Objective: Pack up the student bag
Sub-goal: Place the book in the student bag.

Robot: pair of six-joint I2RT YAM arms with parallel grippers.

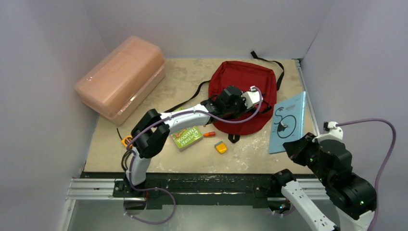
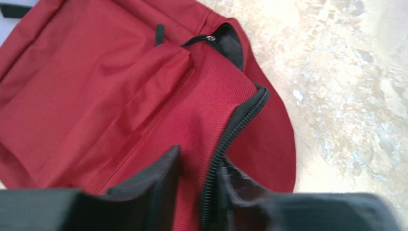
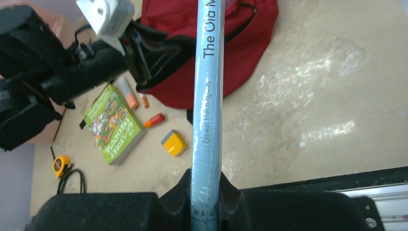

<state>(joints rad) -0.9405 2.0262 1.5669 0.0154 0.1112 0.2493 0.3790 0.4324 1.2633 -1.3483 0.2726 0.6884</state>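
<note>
The dark red student bag [image 1: 245,79] lies flat at the back middle of the table, with its black zipper [image 2: 235,127] partly open. My left gripper [image 1: 230,107] reaches over the bag's near part. In the left wrist view it [image 2: 199,192] is closing around the bag's zipper edge. My right gripper [image 1: 299,144] is at the right and shut on a light blue book [image 1: 288,121]. In the right wrist view it [image 3: 206,202] clamps the book's spine [image 3: 208,96], which points toward the bag [image 3: 211,62].
A pink translucent box [image 1: 120,79] stands at the back left. A green book [image 1: 186,137], an orange marker [image 1: 210,134], a small yellow and grey item [image 1: 221,147] and a yellow tape measure [image 1: 126,141] lie near the front. White walls enclose the table.
</note>
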